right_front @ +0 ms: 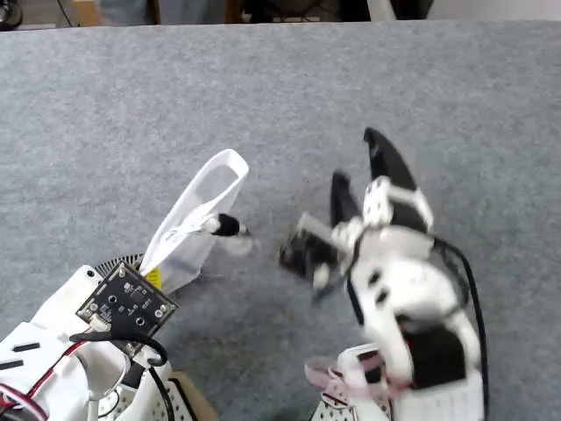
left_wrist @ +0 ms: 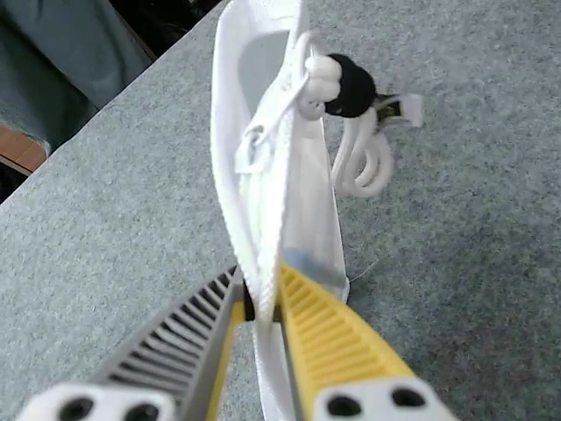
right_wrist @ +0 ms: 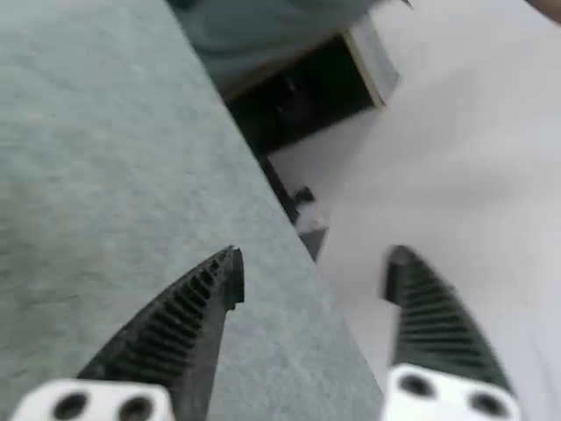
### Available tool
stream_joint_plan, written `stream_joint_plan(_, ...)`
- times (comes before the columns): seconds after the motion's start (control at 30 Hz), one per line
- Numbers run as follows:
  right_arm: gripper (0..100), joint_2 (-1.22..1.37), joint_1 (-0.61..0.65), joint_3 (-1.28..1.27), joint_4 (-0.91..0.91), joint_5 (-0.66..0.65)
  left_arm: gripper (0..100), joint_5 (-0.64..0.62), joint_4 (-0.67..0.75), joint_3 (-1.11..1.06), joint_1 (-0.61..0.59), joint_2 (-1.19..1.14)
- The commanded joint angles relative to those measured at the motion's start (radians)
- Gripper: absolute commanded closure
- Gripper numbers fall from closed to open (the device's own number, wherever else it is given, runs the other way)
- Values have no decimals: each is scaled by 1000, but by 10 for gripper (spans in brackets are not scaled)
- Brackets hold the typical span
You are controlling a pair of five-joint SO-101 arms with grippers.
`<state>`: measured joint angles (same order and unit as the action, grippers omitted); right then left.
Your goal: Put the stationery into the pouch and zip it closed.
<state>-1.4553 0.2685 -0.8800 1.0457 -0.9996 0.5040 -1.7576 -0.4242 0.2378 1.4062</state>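
Over grey table (right_front: pixel 263 88), left pincer (left_wrist: pixel 259 296) pinches white pouch (left_wrist: pixel 307 210), mouth seemingly open.

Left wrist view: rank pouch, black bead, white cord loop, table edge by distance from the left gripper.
1. pouch, clamped in the left gripper.
2. white cord loop and black bead, beside the pouch: too close to call.
3. table edge, farthest, beyond the pouch.

We see a grey felt-covered table (right_front: pixel 263 88), dark furniture (right_front: pixel 289 9) beyond its far edge, and a pale floor (right_wrist: pixel 473 149).
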Motion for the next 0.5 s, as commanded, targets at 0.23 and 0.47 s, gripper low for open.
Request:
stream_joint_plan(0.23, 939, -351, 405, -12, 236, 130, 971, -3, -2, 27, 1, -3)
stream_joint_plan(0.47, 850, -328, 405, -199, 0, 146, 971, -3, -2, 27, 7, -3)
